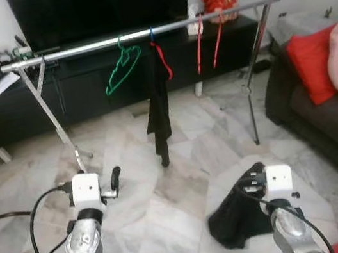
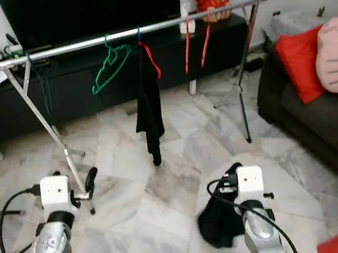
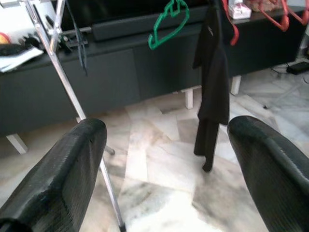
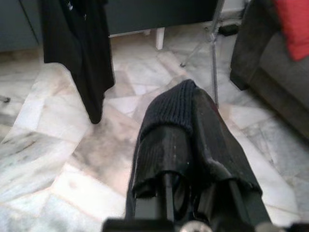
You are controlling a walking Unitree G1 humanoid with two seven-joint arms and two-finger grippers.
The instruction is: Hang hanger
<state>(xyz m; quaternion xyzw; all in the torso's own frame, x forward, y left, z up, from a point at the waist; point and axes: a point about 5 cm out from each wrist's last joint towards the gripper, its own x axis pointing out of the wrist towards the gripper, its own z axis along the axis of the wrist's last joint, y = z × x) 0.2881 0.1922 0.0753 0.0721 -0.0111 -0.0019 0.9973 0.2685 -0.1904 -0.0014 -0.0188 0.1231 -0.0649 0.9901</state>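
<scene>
Black garment (image 4: 188,121) held in closed right pincer (image 4: 193,159); left pincer (image 3: 164,164) wide open, empty.

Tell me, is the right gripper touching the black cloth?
Touching. In the right wrist view, the black cloth is held in the right gripper, whose fingers are closed on it.

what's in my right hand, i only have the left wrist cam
observer: A black cloth is held in the right hand, between its closed fingers.
operator: is there a hanger inside it
observer: Can't tell; in the right wrist view the knit fabric hides whatever is under it.
operator: anything on that side to watch for
observer: A dark sofa with a red cushion stands to the robot's right, beyond the end of the rail.
</scene>
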